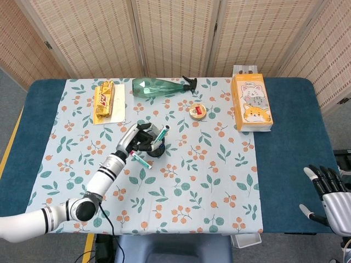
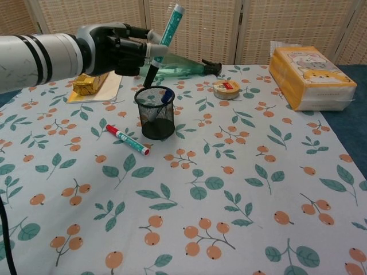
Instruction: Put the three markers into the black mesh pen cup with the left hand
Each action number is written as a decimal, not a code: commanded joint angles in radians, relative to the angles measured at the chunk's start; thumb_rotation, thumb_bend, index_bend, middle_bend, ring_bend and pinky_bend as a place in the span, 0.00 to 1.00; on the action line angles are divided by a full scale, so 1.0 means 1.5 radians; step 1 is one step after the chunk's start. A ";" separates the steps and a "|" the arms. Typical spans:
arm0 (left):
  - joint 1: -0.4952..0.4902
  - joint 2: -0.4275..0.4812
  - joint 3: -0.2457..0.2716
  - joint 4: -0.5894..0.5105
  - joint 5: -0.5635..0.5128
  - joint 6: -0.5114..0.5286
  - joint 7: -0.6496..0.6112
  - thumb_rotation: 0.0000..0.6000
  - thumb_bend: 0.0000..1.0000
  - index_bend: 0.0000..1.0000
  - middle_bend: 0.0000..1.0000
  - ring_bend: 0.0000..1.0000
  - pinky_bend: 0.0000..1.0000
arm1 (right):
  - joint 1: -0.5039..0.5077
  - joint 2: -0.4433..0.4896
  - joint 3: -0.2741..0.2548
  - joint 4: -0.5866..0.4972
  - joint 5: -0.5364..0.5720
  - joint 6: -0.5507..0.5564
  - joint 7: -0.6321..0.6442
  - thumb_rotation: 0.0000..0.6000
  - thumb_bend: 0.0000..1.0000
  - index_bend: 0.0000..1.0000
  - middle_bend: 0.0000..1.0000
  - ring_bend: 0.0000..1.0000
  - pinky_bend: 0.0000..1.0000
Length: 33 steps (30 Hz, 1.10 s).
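Note:
My left hand (image 2: 117,48) (image 1: 138,141) grips a green-barrelled marker (image 2: 163,42) (image 1: 161,135), tilted, its dark tip just above the rim of the black mesh pen cup (image 2: 155,113) (image 1: 154,148). A blue-capped marker (image 2: 166,97) stands inside the cup. A third marker (image 2: 127,140) (image 1: 140,159), red-capped with a green and white barrel, lies flat on the cloth just left of the cup. My right hand (image 1: 330,195) hangs open off the table's right edge, holding nothing.
Behind the cup lie a green spray bottle (image 2: 172,63), a yellow snack pack on a white card (image 2: 90,76) and a small round tin (image 2: 226,89). A tissue box (image 2: 309,77) stands at the far right. The flowered cloth (image 2: 229,189) covers the table.

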 commanded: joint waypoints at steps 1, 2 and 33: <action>-0.013 -0.044 -0.007 0.065 0.056 -0.020 -0.050 1.00 0.40 0.56 1.00 1.00 1.00 | -0.002 0.002 0.000 0.002 0.001 0.003 0.007 1.00 0.20 0.05 0.05 0.03 0.00; -0.014 -0.050 -0.007 0.081 0.070 -0.020 -0.058 1.00 0.40 0.56 1.00 1.00 1.00 | -0.003 0.003 0.001 0.003 0.004 0.004 0.010 1.00 0.20 0.05 0.05 0.03 0.00; -0.078 -0.193 0.116 0.503 0.417 0.024 -0.593 1.00 0.40 0.53 1.00 1.00 1.00 | -0.006 -0.002 0.009 -0.013 0.039 -0.016 -0.024 1.00 0.20 0.05 0.05 0.03 0.00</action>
